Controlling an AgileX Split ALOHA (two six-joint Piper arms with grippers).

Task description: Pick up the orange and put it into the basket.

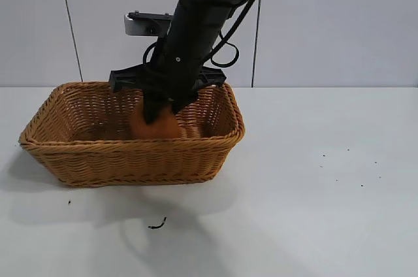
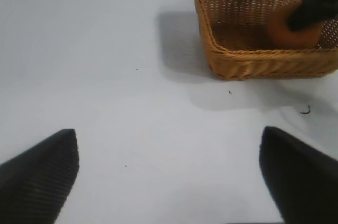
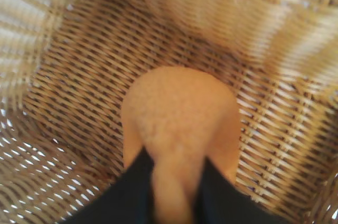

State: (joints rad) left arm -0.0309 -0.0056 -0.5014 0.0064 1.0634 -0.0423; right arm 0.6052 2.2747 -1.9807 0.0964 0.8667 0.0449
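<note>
The orange (image 1: 157, 127) is a dull orange, rough-skinned fruit held inside the woven wicker basket (image 1: 130, 145) at the table's left. My right gripper (image 1: 160, 108) reaches down into the basket and is shut on the orange's narrow tip. In the right wrist view the orange (image 3: 179, 113) hangs between the dark fingers (image 3: 138, 182) over the basket floor (image 3: 79, 76). I cannot tell if it touches the floor. My left gripper (image 2: 168, 139) is open and empty above bare table, away from the basket (image 2: 248, 60). It is outside the exterior view.
The white table (image 1: 313, 192) stretches to the right and in front of the basket. A small dark scrap (image 1: 157, 225) lies in front of the basket, and tiny specks (image 1: 346, 166) lie at the right. A grey wall stands behind.
</note>
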